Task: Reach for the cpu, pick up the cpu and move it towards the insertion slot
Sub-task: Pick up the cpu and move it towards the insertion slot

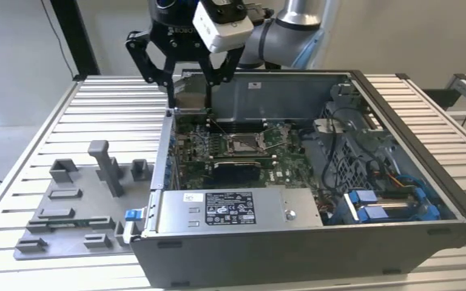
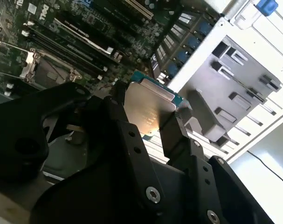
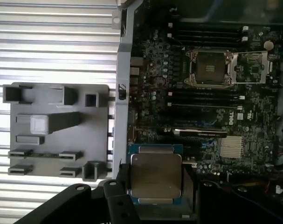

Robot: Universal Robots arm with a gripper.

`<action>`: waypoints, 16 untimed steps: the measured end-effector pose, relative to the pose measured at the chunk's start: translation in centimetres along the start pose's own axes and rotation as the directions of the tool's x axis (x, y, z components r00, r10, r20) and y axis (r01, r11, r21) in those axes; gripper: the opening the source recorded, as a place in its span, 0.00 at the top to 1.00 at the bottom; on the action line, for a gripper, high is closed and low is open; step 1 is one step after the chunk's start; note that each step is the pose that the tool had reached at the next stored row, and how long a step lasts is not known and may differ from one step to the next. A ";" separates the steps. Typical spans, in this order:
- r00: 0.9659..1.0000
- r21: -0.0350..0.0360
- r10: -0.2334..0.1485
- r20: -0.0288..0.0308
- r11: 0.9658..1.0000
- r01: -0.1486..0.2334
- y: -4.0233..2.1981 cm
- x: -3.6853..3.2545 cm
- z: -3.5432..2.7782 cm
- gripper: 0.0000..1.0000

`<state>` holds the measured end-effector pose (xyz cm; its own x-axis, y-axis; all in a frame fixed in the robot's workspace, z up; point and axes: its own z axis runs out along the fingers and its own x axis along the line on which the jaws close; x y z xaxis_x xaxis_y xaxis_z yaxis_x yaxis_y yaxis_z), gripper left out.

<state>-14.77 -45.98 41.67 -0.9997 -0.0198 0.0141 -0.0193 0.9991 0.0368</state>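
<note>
Pick done: gripper (image 3: 155,179) clamped on the cpu (image 3: 155,174), aloft; insertion slot (image 3: 210,68) at 1 o'clock, unreached.

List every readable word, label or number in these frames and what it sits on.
Label on the metal box: print too small to read.
Lettering on the circuit board: a brand mark, left unquoted; the rest blurred.
Chip in the claw: bare metal top, no print legible.
</note>
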 end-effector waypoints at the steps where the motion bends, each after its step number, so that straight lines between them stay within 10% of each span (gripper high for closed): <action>1: 1.000 0.000 0.000 0.000 1.000 0.000 -0.01 -0.45 0.00 1.00; 16: 1.000 0.000 0.000 0.000 1.000 0.000 -0.15 -7.26 0.17 1.00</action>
<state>-7.51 -45.98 41.39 -0.9997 -0.0197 0.0141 -0.0192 0.9991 0.0369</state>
